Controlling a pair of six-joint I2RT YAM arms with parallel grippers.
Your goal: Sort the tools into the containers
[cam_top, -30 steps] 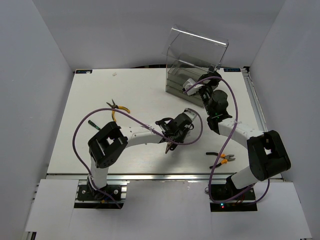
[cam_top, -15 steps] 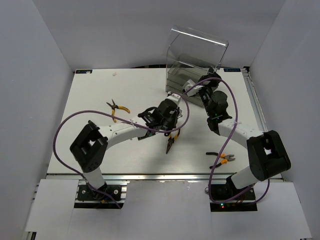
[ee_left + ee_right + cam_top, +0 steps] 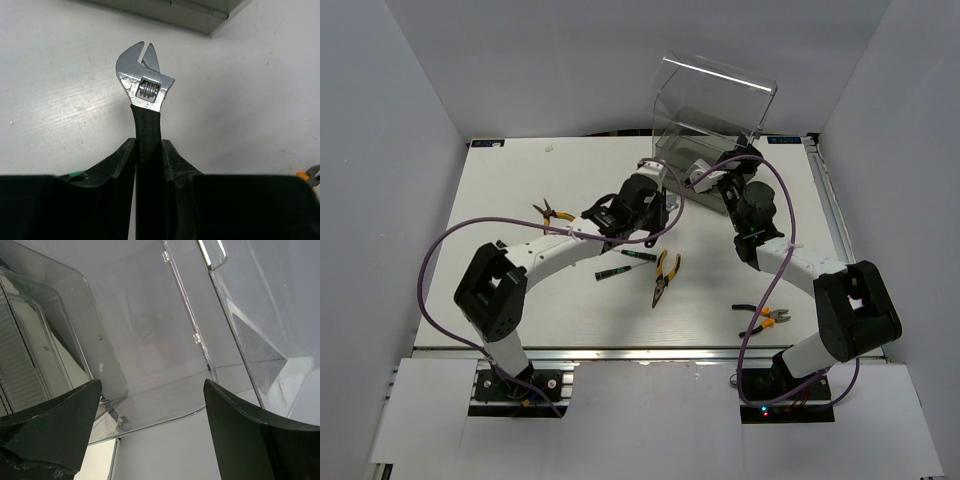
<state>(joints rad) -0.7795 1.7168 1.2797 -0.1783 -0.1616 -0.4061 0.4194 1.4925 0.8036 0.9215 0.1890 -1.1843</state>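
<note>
L gripper [image 3: 148, 149] pinches chrome-headed wrench [image 3: 145, 89] by matte-black handle; R gripper [image 3: 151, 390] wide by clear-plastic cabinet [image 3: 145, 315].

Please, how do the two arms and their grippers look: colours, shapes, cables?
Both the left arm and right arm have white links and bulky black joint housings. A purple cable loops loosely along each. The gripper fingers are black, flat and wedge-shaped.
</note>
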